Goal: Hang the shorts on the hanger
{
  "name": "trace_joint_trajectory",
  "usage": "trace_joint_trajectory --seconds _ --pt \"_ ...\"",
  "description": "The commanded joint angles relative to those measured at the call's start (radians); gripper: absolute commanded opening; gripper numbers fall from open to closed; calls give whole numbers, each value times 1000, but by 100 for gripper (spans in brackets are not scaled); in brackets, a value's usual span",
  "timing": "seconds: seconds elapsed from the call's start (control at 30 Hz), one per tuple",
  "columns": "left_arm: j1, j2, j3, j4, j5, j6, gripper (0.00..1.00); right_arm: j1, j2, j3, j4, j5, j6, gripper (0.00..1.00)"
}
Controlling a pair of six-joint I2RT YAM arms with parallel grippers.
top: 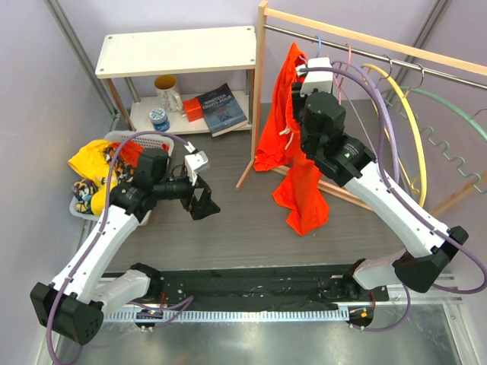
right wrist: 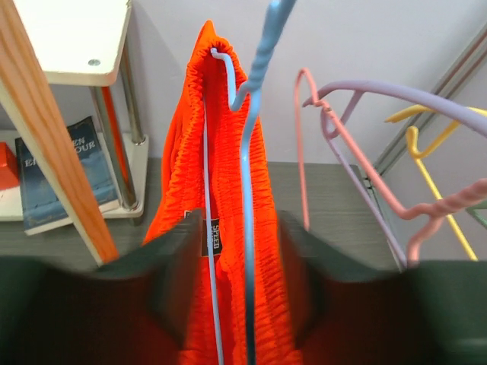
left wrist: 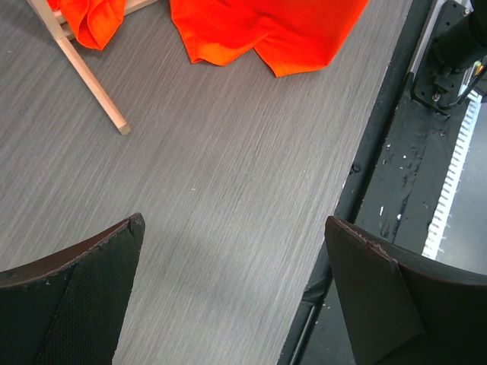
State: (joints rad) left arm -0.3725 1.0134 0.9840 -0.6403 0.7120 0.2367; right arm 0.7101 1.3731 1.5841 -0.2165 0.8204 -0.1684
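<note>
The orange shorts (top: 304, 199) hang from the metal rail, draped over the light-blue hanger (right wrist: 247, 152), whose hook rises at the top of the right wrist view. There the waistband (right wrist: 183, 175) is bunched along the hanger wires. My right gripper (top: 303, 80) is up at the rail. Its jaws (right wrist: 236, 258) stand apart on either side of the hanger wires and waistband, with gaps on both sides. My left gripper (top: 204, 204) is open and empty, low over the table (left wrist: 232, 251). The shorts' leg hems (left wrist: 266, 30) show at the top of the left wrist view.
The wooden rack post (top: 259, 99) stands left of the shorts. Pink (right wrist: 300, 152), lilac (right wrist: 396, 95) and yellow (top: 407, 114) hangers hang to the right. A basket with a yellow garment (top: 91, 160) sits far left. A white shelf (top: 175, 49) holds a book and a mug.
</note>
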Motion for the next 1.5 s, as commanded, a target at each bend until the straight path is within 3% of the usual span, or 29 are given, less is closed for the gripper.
trace_joint_trajectory --seconds 0.0,0.17,0.53,0.67,0.77,0.8,0.9,1.0,1.13,1.33,1.47 --pt "4 7 13 14 18 -57 100 -3 -31 59 -86 -84 66 60" --pt "4 -4 28 21 7 -106 100 0 -86 83 -130 -147 66 84" --pt "9 -21 44 16 -35 -186 100 6 -158 126 -150 -263 27 93" --pt "30 -7 76 -10 -46 -232 100 6 -203 128 -225 -407 4 95" --pt "63 34 148 -90 -60 -278 100 6 -239 125 -348 -597 -54 99" --pt "72 68 169 -116 -75 -278 100 6 -252 123 -392 -747 -84 100" --pt "138 125 237 -215 -60 -287 100 6 -328 58 -532 -955 -143 100" --pt "245 128 237 -245 22 -295 100 5 -382 -56 -614 -1004 -144 100" --pt "313 122 214 -259 -5 -295 100 6 -414 -240 -708 -1104 -189 100" --pt "350 114 147 -286 -72 -241 100 8 -462 -525 -647 -1106 -249 100" --pt "351 96 91 -298 -155 -188 100 6 -413 -610 -560 -1112 -272 100"
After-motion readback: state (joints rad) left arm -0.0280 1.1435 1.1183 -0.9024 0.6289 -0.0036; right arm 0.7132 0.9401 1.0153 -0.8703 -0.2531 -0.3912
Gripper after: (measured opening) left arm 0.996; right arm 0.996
